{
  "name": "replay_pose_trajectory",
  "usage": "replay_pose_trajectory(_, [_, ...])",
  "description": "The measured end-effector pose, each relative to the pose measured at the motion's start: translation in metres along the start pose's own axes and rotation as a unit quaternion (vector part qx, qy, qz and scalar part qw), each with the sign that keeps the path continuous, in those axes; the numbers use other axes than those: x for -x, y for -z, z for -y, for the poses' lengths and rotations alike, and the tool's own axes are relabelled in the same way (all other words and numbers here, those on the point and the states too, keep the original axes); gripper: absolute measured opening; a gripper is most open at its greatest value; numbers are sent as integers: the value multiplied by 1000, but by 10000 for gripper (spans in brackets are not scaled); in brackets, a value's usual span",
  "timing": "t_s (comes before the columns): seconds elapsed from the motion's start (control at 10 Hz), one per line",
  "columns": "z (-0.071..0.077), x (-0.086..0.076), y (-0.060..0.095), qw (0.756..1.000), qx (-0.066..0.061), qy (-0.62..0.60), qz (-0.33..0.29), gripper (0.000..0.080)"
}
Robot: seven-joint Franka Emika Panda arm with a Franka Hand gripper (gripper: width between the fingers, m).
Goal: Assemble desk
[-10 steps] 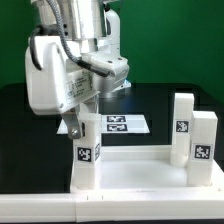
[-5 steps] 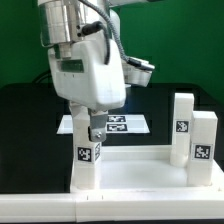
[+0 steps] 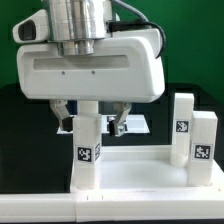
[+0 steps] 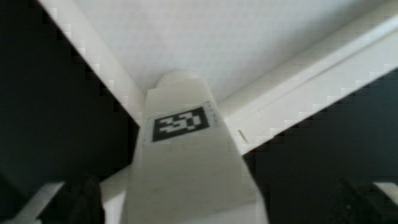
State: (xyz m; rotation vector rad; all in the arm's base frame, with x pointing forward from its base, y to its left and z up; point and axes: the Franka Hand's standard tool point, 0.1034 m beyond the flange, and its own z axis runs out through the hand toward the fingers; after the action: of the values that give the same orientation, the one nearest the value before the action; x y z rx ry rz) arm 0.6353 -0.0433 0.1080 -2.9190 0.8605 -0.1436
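On the exterior view's left, a tagged leg (image 3: 87,150) stands upright on the white tabletop (image 3: 140,172). Gripper (image 3: 90,122) hangs over it, fingers (image 3: 63,113) spread wide to either side of the leg's top, released, not pinching. Marker board (image 3: 132,124) lies on the black table behind. Two more tagged legs (image 3: 183,127) stand upright at the right. Wrist view: leg (image 4: 183,150) between the parted fingers.

Tagged white leg (image 4: 183,150) upright between parted jaws, tabletop (image 4: 267,50) beyond.
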Motion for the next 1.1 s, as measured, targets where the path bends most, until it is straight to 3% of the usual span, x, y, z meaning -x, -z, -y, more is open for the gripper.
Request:
replay_pose_trajectory(0.2, [-1, 0, 0, 1000, 0, -1, 0, 370])
replay_pose_trajectory(0.3, [-4, 0, -1, 999, 3, -45, 2, 370])
replay_pose_trajectory(0.4, [-6, -1, 0, 992, 6, -125, 3, 292])
replay_pose_trajectory(0.6, [-6, 1, 0, 945, 14, -326, 12, 289])
replay_pose_trajectory(0.7, [-4, 4, -1, 897, 14, -441, 24, 289])
replay_pose_trajectory(0.8, [-5, 0, -2, 846, 0, -532, 34, 289])
replay_pose_trajectory(0.9, [-6, 0, -2, 845, 1, -534, 31, 289])
replay_pose_trajectory(1.1, [-5, 0, -2, 815, 1, -579, 30, 289])
